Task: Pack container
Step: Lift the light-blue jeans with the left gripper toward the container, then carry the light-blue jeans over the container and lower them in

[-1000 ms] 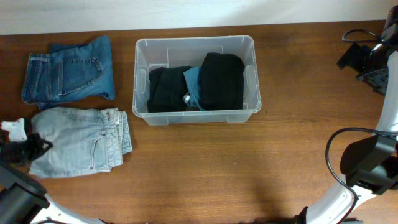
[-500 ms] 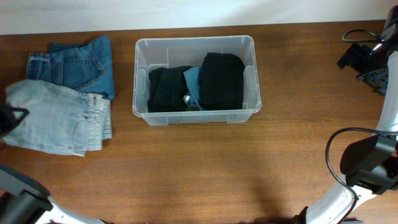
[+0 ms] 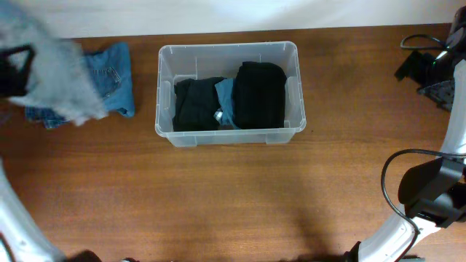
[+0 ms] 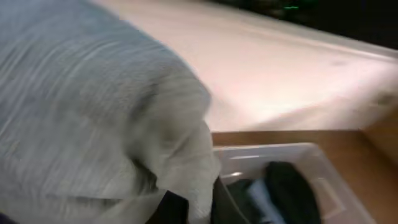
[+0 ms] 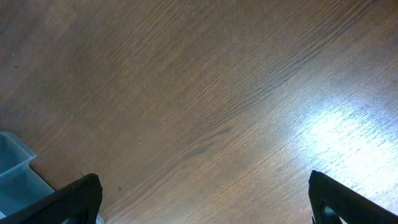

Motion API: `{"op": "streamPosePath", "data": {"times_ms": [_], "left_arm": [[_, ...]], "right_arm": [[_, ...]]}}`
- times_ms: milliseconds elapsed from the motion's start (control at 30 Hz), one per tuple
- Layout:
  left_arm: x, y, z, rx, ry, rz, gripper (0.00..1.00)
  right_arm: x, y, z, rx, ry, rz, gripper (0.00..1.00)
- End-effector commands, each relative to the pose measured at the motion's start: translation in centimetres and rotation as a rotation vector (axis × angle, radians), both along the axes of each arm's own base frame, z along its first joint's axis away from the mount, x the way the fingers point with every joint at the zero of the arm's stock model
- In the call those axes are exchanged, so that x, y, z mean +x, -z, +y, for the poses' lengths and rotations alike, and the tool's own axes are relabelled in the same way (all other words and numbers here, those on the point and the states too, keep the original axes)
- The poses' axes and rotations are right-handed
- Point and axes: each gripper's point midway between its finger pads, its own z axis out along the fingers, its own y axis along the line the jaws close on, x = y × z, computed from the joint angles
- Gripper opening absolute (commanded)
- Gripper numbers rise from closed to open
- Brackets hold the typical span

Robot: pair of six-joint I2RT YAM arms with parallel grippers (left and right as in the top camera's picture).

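Note:
The clear plastic container (image 3: pixel 228 53) stands at the table's middle back, holding black clothes (image 3: pixel 258 94) and a bit of blue cloth (image 3: pixel 226 98). It also shows in the left wrist view (image 4: pixel 323 168). My left gripper (image 3: pixel 14 69) is shut on pale light-wash jeans (image 3: pixel 54 69), lifted and blurred at the far left, left of the container. They fill the left half of the left wrist view (image 4: pixel 93 124), with the fingers (image 4: pixel 189 208) pinching the cloth. My right gripper (image 5: pixel 205 199) is open and empty over bare wood at the far right.
Folded darker blue jeans (image 3: pixel 113 76) lie on the table to the left of the container, partly hidden under the lifted jeans. The right arm and its cables (image 3: pixel 429 65) sit at the far right edge. A container corner shows in the right wrist view (image 5: pixel 15 168).
My left gripper has lifted the pale jeans off the table's front left and carried them up and back, over the darker jeans. The right arm has not moved.

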Motion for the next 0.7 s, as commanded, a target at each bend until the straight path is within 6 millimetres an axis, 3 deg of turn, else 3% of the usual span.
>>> {"op": "streamPosePath", "data": {"times_ms": [0, 33, 100, 200, 267, 500, 667], "left_arm": [[-2.4, -6.7, -8.1, 0.072, 0.148, -0.175, 0.01], [-2.5, -7.2, -9.4, 0.085, 0.160, -0.188, 0.01], [-2.5, -7.8, -14.2, 0.109, 0.228, -0.213, 0.01], [-1.9, -7.5, -19.2, 0.119, 0.309, -0.223, 0.01], [-1.1, -6.9, -23.5, 0.123, 0.383, -0.232, 0.01], [1.4, -3.0, -31.8, 0.106, 0.522, -0.183, 0.01], [3.9, -0.1, -36.5, 0.083, 0.552, -0.161, 0.01]], "right_arm": [[0.0, 0.4, 0.1, 0.006, 0.000, 0.009, 0.99], [0.0, 0.4, 0.1, 0.006, 0.000, 0.009, 0.99], [0.0, 0.4, 0.1, 0.006, 0.000, 0.009, 0.98], [0.0, 0.4, 0.1, 0.006, -0.001, 0.010, 0.98], [0.0, 0.4, 0.1, 0.006, 0.000, 0.009, 0.98], [0.0, 0.4, 0.1, 0.006, 0.000, 0.009, 0.99], [0.0, 0.4, 0.1, 0.006, 0.000, 0.009, 0.99]]}}
